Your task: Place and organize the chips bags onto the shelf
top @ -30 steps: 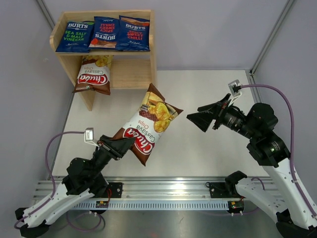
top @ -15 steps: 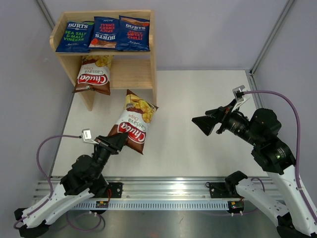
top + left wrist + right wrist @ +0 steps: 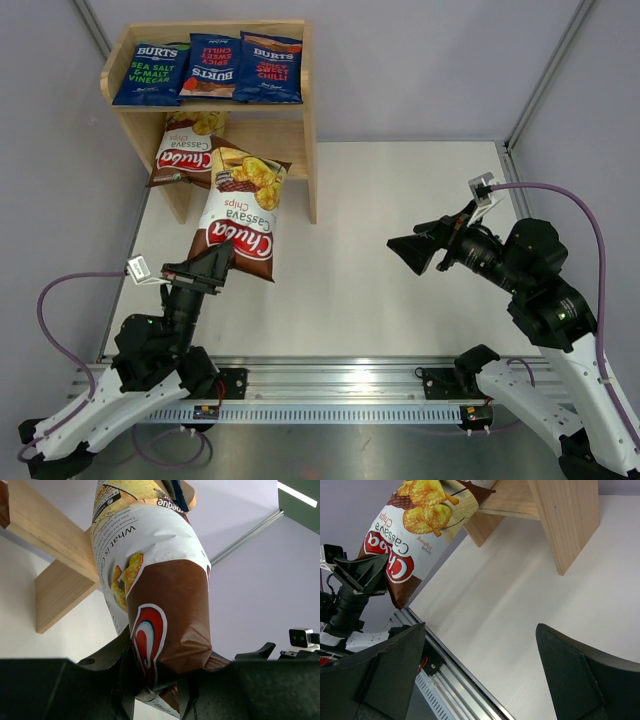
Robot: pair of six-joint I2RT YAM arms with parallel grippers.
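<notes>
Three dark blue Burts chips bags [image 3: 212, 65] lie side by side on the top tier of the wooden shelf [image 3: 311, 120]. A brown-and-white Chuba bag [image 3: 185, 152] leans on the left of the lower tier. My left gripper [image 3: 213, 268] is shut on the bottom end of a second Chuba bag [image 3: 240, 213], holding it up in front of the lower tier, to the right of the first. In the left wrist view the bag [image 3: 165, 605] rises from the left gripper [image 3: 160, 682] toward the shelf [image 3: 45, 525]. My right gripper [image 3: 410, 248] hovers open and empty over the table's right half.
The white table [image 3: 400, 200] is closed in by grey walls at the back and both sides. An aluminium rail [image 3: 340, 380] runs along the near edge. The right wrist view shows the held bag [image 3: 415, 535], the shelf's side panel [image 3: 565, 515] and the left arm [image 3: 350, 595].
My left arm has swung the Chuba bag left and farther away, from mid-table up to the shelf's lower tier. The right gripper drew back slightly and stays open.
</notes>
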